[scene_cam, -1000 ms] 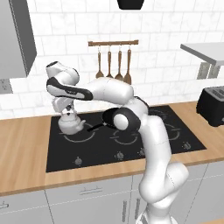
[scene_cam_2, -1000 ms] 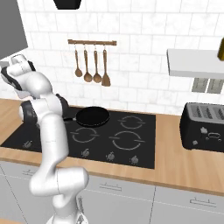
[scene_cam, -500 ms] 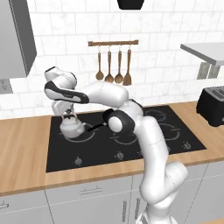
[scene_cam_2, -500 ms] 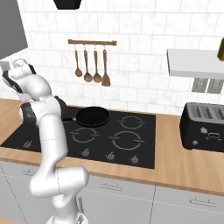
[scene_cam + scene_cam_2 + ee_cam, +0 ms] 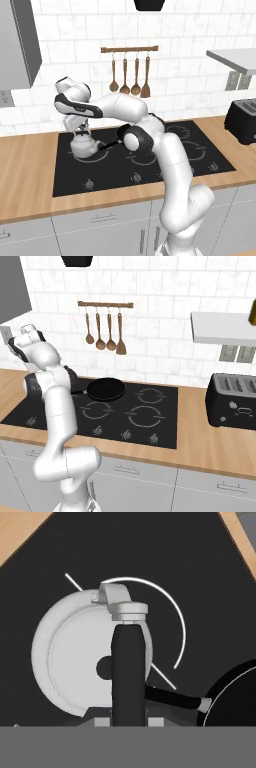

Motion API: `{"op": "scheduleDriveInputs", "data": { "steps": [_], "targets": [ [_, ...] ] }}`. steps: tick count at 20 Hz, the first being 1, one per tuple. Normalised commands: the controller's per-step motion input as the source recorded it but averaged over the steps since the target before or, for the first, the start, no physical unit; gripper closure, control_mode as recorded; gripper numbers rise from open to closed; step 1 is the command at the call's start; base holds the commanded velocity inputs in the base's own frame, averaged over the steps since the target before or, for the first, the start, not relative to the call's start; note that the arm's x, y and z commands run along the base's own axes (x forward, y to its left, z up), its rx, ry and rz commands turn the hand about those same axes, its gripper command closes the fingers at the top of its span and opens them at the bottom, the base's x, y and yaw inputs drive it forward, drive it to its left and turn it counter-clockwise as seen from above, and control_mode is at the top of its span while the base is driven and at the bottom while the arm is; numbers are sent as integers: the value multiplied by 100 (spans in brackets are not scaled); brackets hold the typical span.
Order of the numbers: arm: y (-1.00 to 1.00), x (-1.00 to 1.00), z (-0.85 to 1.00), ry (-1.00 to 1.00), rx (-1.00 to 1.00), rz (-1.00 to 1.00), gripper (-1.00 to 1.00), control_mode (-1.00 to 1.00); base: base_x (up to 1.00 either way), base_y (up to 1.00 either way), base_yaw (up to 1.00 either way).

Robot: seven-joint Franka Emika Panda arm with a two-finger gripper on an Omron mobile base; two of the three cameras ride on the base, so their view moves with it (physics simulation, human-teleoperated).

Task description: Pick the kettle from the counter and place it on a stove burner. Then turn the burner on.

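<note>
- Cooktop (image 5: 150,172), black glass, set into the wooden counter (image 5: 25,170).
- Frying pan (image 5: 105,389) sits on a rear burner.
- Kettle (image 5: 84,146) stands on the rear-left burner ring.
- Gripper (image 5: 79,129) sits over the kettle's handle (image 5: 128,672); I cannot tell whether its jaws grip it.

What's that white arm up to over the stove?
The robot arm's hand hangs right above a small silvery kettle, which sits on a burner ring at the back left of the black cooktop. A black frying pan rests just beside it. Whether the hand grips the handle can't be told.
</note>
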Motion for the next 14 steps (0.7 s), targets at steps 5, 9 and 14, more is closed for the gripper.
{"op": "scheduleDriveInputs", "data": {
  "steps": [5,9,14],
  "targets": [
    [-24,4,-13,0,4,-1,100,-100,0,0,0],
    [-21,4,-4,0,5,-1,100,-100,0,0,0],
    [-9,2,0,0,1,-2,100,-100,0,0,0]
  ]
}}
